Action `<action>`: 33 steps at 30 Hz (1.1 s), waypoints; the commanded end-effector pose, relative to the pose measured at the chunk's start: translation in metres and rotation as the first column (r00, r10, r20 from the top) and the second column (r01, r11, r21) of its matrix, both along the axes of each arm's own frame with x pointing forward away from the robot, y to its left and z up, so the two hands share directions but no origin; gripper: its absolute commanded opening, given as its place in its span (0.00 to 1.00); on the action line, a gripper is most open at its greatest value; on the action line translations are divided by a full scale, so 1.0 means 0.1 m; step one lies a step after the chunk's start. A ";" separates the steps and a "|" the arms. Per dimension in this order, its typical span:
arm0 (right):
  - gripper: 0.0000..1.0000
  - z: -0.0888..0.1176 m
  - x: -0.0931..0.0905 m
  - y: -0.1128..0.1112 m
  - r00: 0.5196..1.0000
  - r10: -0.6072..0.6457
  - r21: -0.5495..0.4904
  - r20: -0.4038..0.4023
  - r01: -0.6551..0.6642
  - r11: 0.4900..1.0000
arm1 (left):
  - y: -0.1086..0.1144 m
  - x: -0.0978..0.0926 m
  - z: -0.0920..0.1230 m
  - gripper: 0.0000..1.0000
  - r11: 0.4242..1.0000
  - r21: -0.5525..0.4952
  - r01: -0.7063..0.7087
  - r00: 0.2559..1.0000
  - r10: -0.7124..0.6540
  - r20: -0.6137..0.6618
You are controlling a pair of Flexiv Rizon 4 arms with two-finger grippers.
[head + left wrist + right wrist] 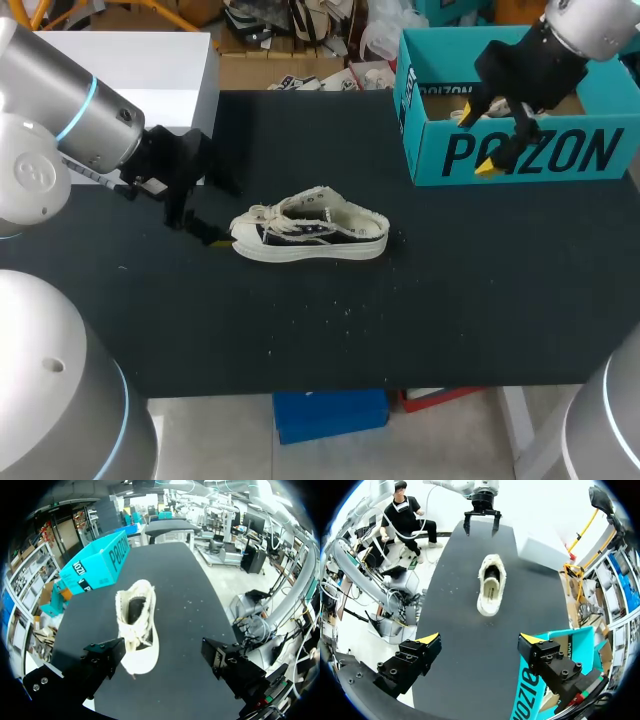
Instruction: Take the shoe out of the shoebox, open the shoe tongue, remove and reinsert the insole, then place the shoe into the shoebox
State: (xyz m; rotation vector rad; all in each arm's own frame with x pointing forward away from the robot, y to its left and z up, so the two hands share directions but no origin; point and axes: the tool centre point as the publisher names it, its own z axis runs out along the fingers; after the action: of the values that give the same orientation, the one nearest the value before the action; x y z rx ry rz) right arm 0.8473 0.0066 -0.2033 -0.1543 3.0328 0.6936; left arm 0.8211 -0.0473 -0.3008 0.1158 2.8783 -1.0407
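A matte black table (450, 320) is spread under both arms. At its far right corner a teal cardboard shoebox (520, 155) is set, lidless and rectangular. Near the middle, well apart from the box, a low canvas sneaker (310, 235) is stood on its thick cream rubber sole – black sides, frayed pale edging, loose laces. The right gripper (480, 639) is held above the box's front wall, its fingers spread wide and nothing gripped. The left gripper (161, 647) is likewise spread wide and empty, just beside the sneaker's toe – contact cannot be made out.
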 end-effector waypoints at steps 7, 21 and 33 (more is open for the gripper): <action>1.00 -0.62 -0.08 0.50 0.997 -0.074 0.197 -0.004 0.073 0.978 | 0.00 -0.01 -0.01 1.00 1.000 -0.003 0.000 1.000 0.000 0.004; 1.00 -1.17 -0.04 0.83 0.991 -0.134 0.273 -0.014 0.132 0.953 | 0.00 -0.01 -0.01 1.00 1.000 -0.003 0.000 1.000 0.000 0.004; 1.00 -1.62 0.12 1.10 0.986 -0.161 0.342 -0.040 0.165 0.925 | 0.00 -0.01 -0.01 1.00 1.000 -0.003 0.000 1.000 0.000 0.004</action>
State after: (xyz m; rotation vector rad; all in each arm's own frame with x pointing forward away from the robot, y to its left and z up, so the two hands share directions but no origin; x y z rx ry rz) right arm 0.8490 0.1031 -0.3461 0.1117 2.8327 1.1680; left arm 0.8211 -0.0473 -0.3008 0.1158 2.8783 -1.0409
